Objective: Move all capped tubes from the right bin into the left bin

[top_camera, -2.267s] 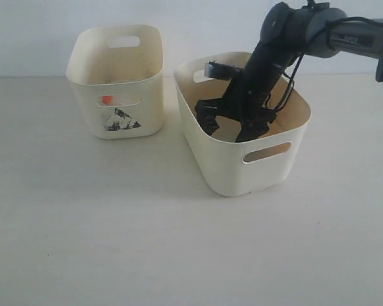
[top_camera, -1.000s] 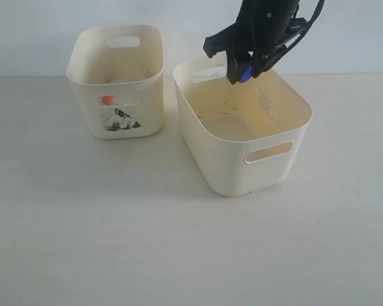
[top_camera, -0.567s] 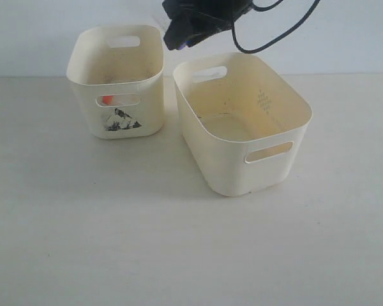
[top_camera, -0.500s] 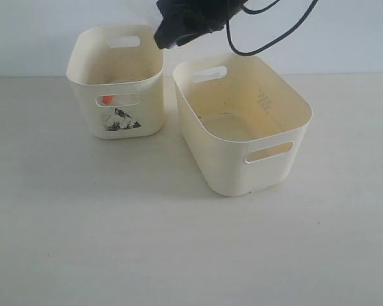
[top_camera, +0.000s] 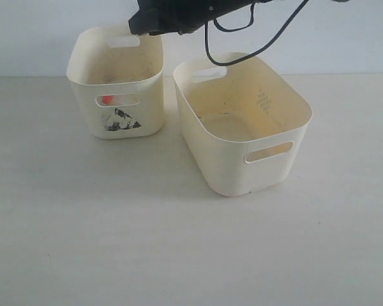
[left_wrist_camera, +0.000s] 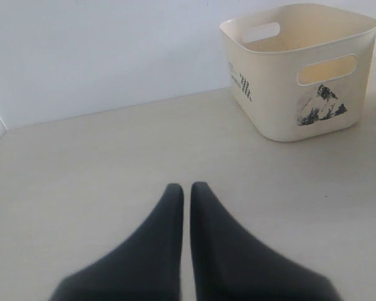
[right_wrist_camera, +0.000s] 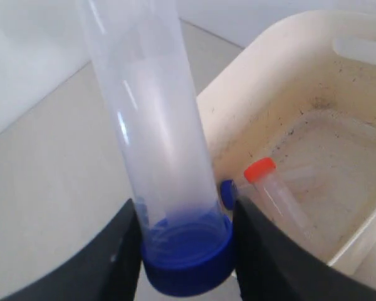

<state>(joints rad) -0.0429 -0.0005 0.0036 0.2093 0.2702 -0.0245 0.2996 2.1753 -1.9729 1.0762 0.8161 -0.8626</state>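
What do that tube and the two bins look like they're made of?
The tube is likely clear glossy plastic: you see through it, with streak highlights. Its cap looks like opaque blue plastic. The left bin and right bin seem cream matte plastic, probably moulded, with rounded corners and handle slots.

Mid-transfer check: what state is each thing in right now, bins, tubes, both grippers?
Smaller cream plastic bin with mountain picture: upright.
Clear tube with orange-red cap: lying inside it.
Wider plain cream plastic bin: upright, no tube seen inside.
Clear plastic tube with blue screw cap: held at cap end.
Right gripper: jaws clamped on that tube.
Left gripper: jaws shut, empty.
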